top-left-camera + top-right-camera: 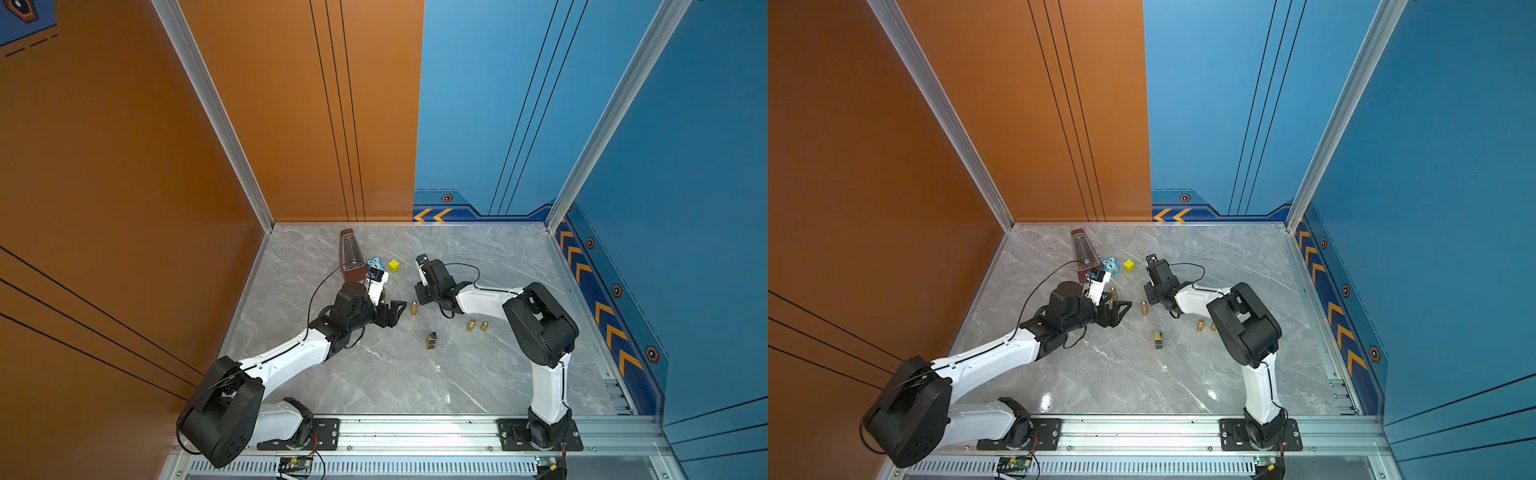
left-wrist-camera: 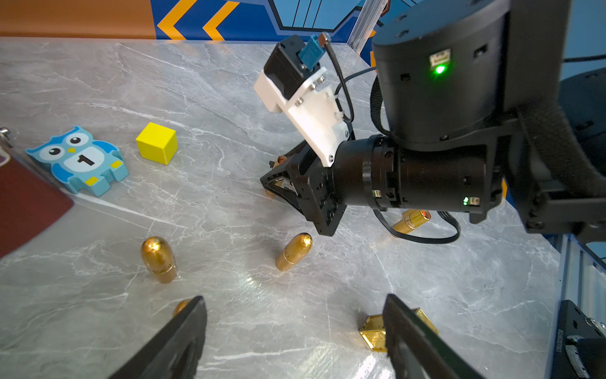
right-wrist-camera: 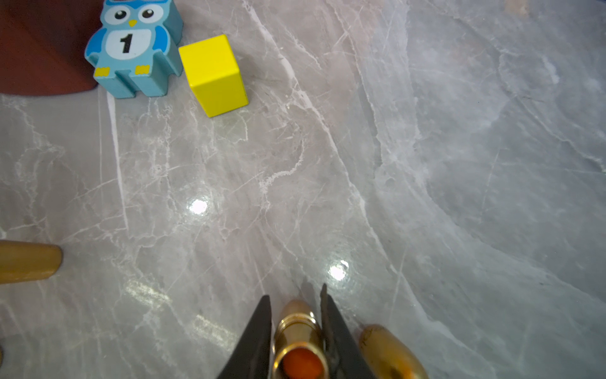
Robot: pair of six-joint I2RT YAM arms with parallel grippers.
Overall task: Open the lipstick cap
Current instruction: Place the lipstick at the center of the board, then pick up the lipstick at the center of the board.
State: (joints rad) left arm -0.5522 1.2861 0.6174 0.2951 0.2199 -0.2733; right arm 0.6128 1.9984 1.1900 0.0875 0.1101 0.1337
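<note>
Right pincer [image 3: 295, 295] sat low over the grey marble counter [image 1: 478, 374]. Its fingers [image 3: 259, 334] were slightly open on both sides of an uncapped gold lipstick [image 3: 299, 329]. The orange stick was exposed at the end facing the wrist camera, and the tube lay between the jaws, not clamped.

A gold bullet-shaped piece [image 3: 390, 354] lay on the counter just beside the outer face of one finger. I could not tell whether it was the cap.

In both top views the pincer body hid this lipstick. This pincer was mid-counter, near the yellow cube [image 1: 394, 265]. The blue owl block [image 1: 375, 262], marked "1", sat just beside the cube.

Left pincer [image 2: 295, 328] had its jaws wide apart with nothing between them. It pointed toward the right arm.

Other items noted:
- A closed gold lipstick [image 1: 414, 307] stood upright between the two pincers.
- A square gold case [image 1: 431, 340] lay nearer the front rail, apart from both arms.
- A second uncapped lipstick [image 1: 471, 325], orange tip showing, sat close by the right forearm, with a gold capsule [image 1: 484, 326] just beside it.
</note>
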